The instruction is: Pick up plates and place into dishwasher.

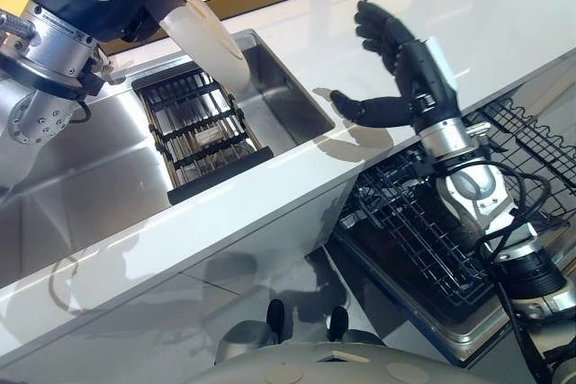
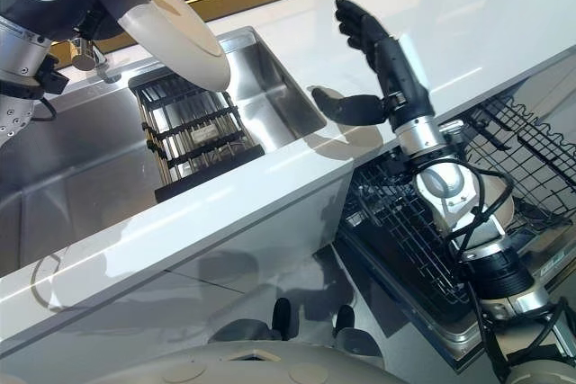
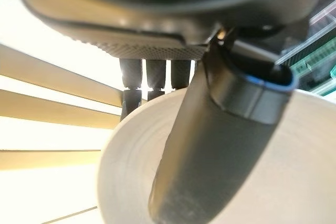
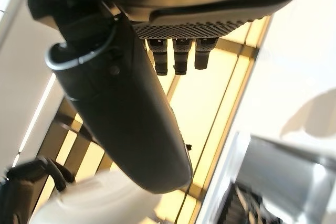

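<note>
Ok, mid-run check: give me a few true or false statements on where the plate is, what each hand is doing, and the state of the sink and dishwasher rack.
1. The left hand grips a white plate. True.
2. The plate already sits in the dishwasher rack. False: it is held up above the sink, still in the left hand.
3. The right hand is open and holds nothing. True: its fingers are spread above the white counter.
4. The sink holds a dark slatted drying rack. True.
5. The dishwasher rack is pushed in and shut away. False: the wire rack is pulled out below the counter, on the robot's right.
6. The right hand pinches a second plate. False: it holds nothing.
</note>
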